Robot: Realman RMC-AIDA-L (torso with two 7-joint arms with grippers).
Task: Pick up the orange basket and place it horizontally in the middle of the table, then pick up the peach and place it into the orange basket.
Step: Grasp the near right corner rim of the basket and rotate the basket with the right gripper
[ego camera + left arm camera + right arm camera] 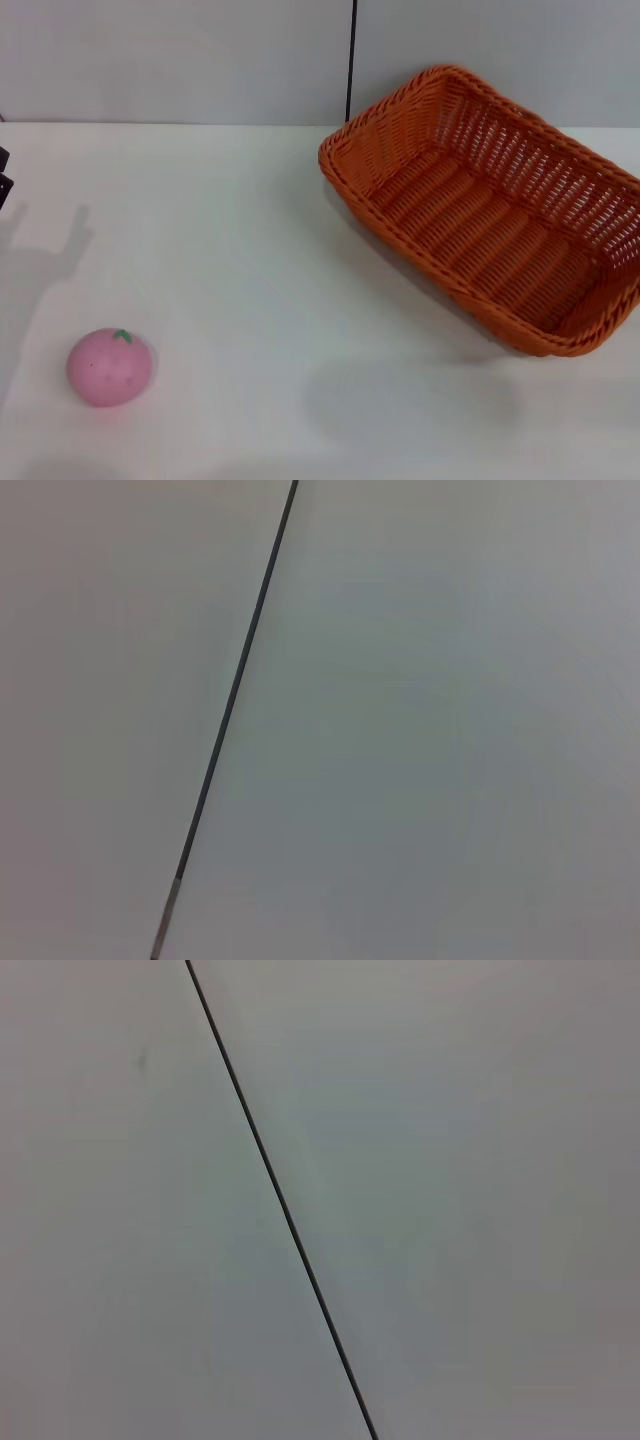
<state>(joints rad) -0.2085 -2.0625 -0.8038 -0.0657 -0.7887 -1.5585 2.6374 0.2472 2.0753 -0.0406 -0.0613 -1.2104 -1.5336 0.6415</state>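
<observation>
We are seeing only a small dark piece of the left pincer (pixel 3 172) poking in at the left edge of the head view, cut off by the frame, so we cannot tell whether it is released or clenched. The right pincer is lying outside every view. Both wrist views are showing nothing but a pale grey wall (pixel 450 720) crossed by a thin dark seam (pixel 232 705), the same seam we are finding behind the desk in the head view.

The large rectangular orange woven wicker basket (pixel 490 210) is sitting on the wide plain white desk (pixel 260 240) at the far right, turned at an angle, its far right corner running past the edge of the view. Its inside is looking bare. The small pink round speckled toy peach (pixel 109 367), with a little green leaf on top, is resting near the front left of the desk, well apart from the basket. A faint grey shadow (pixel 45 265) is falling across the desk's left side, above the peach.
</observation>
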